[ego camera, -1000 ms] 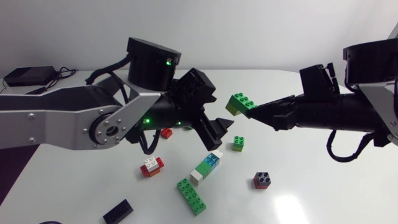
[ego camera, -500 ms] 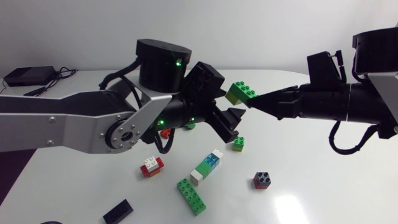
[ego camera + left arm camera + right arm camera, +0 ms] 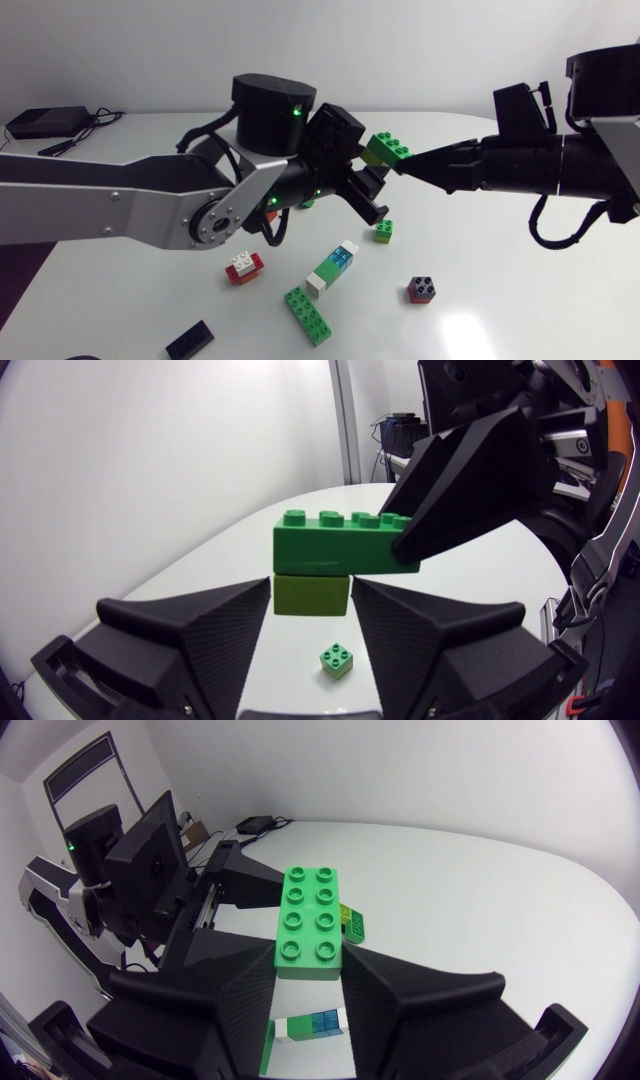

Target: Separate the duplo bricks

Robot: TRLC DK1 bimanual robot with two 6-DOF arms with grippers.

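Above the middle of the table (image 3: 500, 325), a long green brick (image 3: 388, 148) is held in the air with a shorter lime brick (image 3: 311, 595) stuck to its underside. The right gripper (image 3: 407, 166), reaching in from the right, is clamped on the right end of the green brick, one finger on each long side, with the studs facing up. The left gripper (image 3: 374, 193) comes in from the left and sits just under the pair; in the left wrist view its two fingers stand against the two opposite sides of the lime brick, closed on it, while the green brick overhangs them. On the table below, a small green square brick (image 3: 384, 231) lies just near of the held pair. To its near left lies a slanted stack of white, green and blue pieces (image 3: 333, 268), and left of that a short red and white stack (image 3: 244, 266). A second long green brick (image 3: 307, 314) lies nearest the front edge, apart from the slanted stack. A dark brick with red under it (image 3: 421, 290) sits alone to the right of these. A small red brick (image 3: 268, 213) shows partly under the left arm, and a flat black piece (image 3: 190, 340) lies at the near left.
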